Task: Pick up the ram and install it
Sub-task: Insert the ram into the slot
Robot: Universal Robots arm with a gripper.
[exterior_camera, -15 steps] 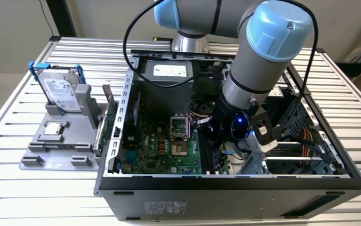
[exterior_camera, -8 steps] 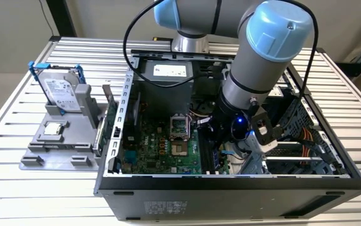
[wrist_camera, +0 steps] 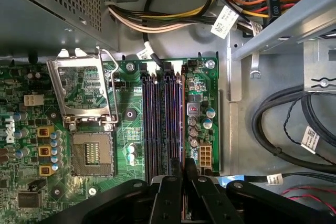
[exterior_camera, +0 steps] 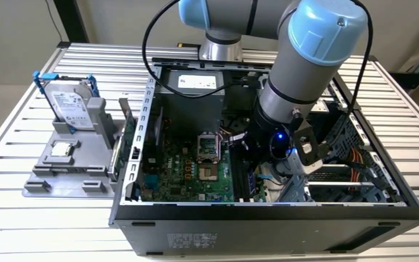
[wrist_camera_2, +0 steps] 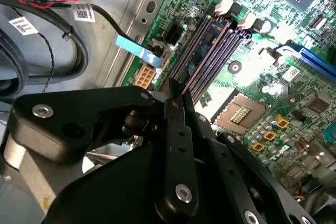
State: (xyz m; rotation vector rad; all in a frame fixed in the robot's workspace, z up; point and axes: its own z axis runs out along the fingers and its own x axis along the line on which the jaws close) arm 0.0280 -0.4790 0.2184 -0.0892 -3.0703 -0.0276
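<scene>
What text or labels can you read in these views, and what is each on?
No text reads clearly enough to quote.
White cable tag: print too small.
Second cable tag: blurred.
Cable sticker: code pattern, text blurred.
Hard drive label: too small.
Power supply label: too small.
Computer case sticker: too small.

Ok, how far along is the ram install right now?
Pickup looks done: the tool is inside the computer case, pinched on what appears to be the ram. In hand: the ram lies along the memory slots. Left: seating it; nothing shows it latched.
</scene>
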